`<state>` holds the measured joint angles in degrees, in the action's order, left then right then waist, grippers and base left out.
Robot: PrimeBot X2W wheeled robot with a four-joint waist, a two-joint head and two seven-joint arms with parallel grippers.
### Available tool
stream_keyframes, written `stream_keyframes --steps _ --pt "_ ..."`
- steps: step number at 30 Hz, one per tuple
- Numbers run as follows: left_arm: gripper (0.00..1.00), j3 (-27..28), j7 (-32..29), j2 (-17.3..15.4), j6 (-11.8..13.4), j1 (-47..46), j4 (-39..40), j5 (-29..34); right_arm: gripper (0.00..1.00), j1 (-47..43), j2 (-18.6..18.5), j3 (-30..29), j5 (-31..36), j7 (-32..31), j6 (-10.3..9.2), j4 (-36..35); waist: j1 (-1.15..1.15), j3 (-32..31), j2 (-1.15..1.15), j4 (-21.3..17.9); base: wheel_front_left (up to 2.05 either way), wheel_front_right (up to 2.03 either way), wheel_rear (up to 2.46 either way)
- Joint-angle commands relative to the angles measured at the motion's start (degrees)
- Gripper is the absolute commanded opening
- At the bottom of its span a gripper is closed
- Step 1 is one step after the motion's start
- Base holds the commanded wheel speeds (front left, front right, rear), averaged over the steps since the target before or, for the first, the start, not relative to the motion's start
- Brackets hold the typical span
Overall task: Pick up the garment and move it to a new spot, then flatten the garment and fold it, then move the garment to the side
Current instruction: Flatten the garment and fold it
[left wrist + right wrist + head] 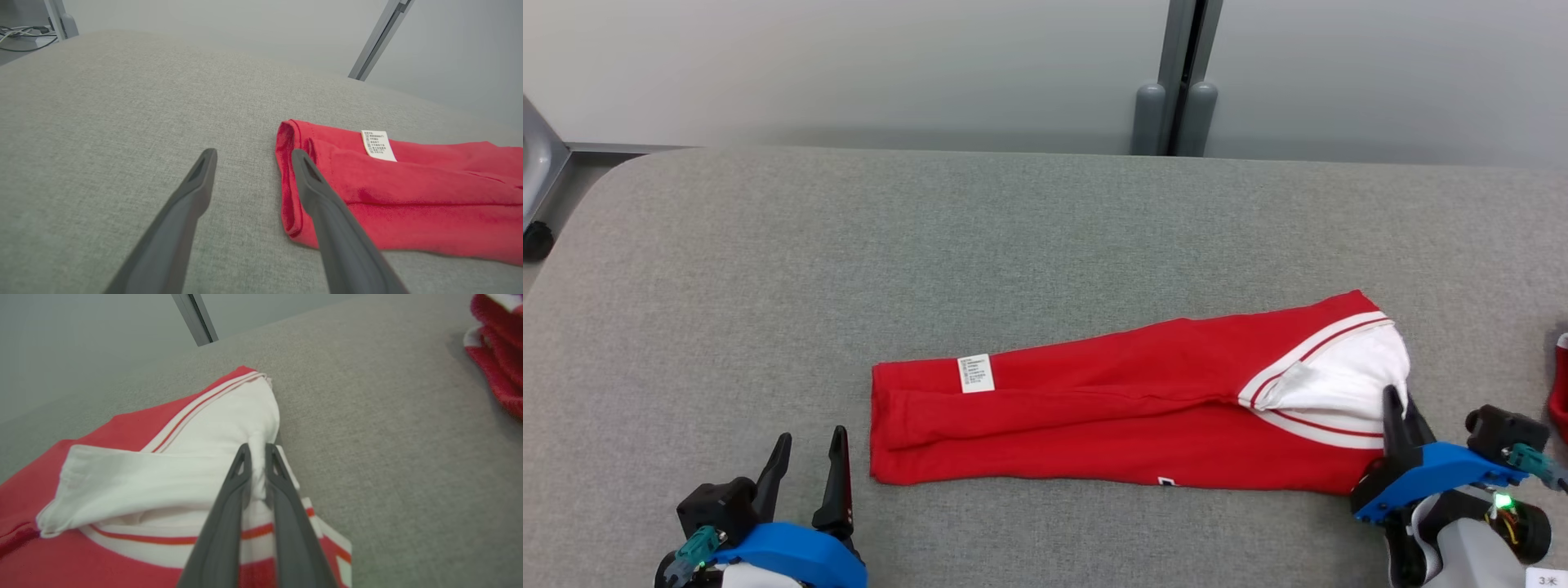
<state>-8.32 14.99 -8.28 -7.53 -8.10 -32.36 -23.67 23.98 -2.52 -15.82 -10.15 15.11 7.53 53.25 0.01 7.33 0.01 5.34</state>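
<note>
A grey fabric-covered table (1045, 212) spreads in front of a pale wall, with a grey upright post (1176, 82) standing beyond the garment's far side. The garment (1111, 408) is a red top folded into a long narrow band that lies flat on the table, its length running left to right. A white care label (977, 373) lies on the garment's upper face near its left end. At its right end are a white panel (1339, 380) and red-and-white striped trim.

The left gripper (812, 434) sits just beside the garment's left end, low over the table, its two dark fingers spread apart with nothing between them. In the left wrist view, one finger (322, 204) overlaps the garment's folded left edge (288, 179), but whether it touches the cloth I cannot tell.

The right gripper (257, 447) is at the garment's right end, its fingers clenched on a raised pinch of the white fabric.

A second piece of red-and-white cloth (494, 347) lies well apart from the garment, off its right end
</note>
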Motion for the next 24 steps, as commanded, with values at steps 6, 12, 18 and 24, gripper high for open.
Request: stream_keyframes --steps 6,12,18,24 --pt "1.0 -0.5 0.3 0.9 0.1 0.6 0.6 0.2 0.0 -2.3 -0.5 2.6 -1.9 0.0 -0.04 -12.0 -0.01 -0.6 -0.01 -1.5 0.0 0.0 0.0" --pt "1.0 -1.5 0.3 1.8 0.1 0.4 0.1 0.4 0.0 -4.6 -0.4 18.7 -9.6 0.0 -0.03 -20.0 -0.01 -1.6 -0.01 -0.6 0.0 0.0 0.0" --pt "1.0 -2.8 0.3 2.2 0.1 -0.3 -0.1 0.3 0.0 -5.2 -0.5 31.2 -15.3 0.0 -0.03 -22.7 -0.01 -1.9 -0.01 2.8 0.0 0.0 0.0" --pt "1.0 -4.8 0.3 2.5 0.1 -1.5 -0.7 -0.1 0.0 -1.4 -0.5 42.4 -20.8 0.0 -0.03 -19.8 -0.01 -1.8 -0.01 9.2 0.0 0.0 0.0"
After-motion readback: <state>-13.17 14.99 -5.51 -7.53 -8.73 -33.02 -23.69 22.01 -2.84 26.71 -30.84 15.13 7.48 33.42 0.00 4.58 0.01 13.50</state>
